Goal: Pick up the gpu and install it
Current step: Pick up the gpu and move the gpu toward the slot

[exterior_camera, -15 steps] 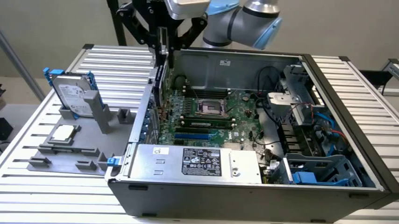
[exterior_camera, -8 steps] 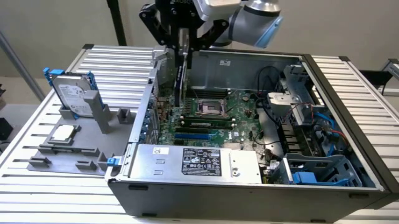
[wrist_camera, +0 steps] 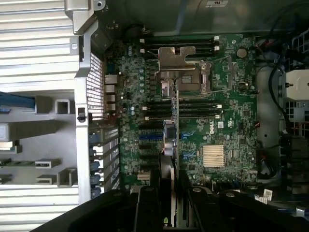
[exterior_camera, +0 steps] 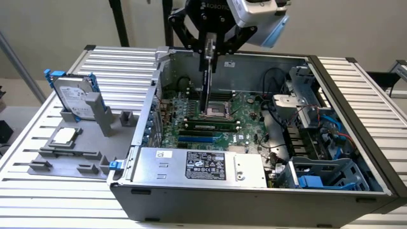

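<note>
Tool (exterior_camera: 210,51) with the gpu (exterior_camera: 205,90) upright in its grip, above the motherboard (exterior_camera: 237,109) inside the open case (exterior_camera: 190,198)

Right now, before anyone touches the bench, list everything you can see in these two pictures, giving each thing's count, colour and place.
computer case: one, grey, open, on the table
motherboard: one, green, inside the case
power supply: one, silver, at the case's near edge
drive cage: one, blue-grey, in the case at the exterior view's right
hard drive: one, silver with blue rails, upright in the fixture, exterior view's left
CPU chip: one, silver, flat on the fixture
fixture: one, grey, beside the case
table: one, silver slats
gpu: one, dark, edge-on, upright above the motherboard
gripper: one, black, shut on the gpu
</note>
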Controlling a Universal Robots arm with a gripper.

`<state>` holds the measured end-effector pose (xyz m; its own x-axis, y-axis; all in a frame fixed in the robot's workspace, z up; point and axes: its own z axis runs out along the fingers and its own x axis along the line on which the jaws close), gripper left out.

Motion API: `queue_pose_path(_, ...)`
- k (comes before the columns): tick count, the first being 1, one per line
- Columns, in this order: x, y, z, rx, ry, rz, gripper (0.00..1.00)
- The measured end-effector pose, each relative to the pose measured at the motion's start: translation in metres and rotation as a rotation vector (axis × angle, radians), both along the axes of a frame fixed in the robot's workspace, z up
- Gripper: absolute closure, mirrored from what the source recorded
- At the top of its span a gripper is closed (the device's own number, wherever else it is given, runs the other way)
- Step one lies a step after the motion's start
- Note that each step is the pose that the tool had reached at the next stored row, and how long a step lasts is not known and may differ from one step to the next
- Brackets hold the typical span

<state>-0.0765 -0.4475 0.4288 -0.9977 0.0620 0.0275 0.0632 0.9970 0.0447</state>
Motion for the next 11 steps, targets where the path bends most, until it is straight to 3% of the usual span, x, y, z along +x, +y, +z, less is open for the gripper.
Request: queue_pose_path(11,0.034,0.0127,-0.0199,-0.0008,-0.0001,0.005,0.73)
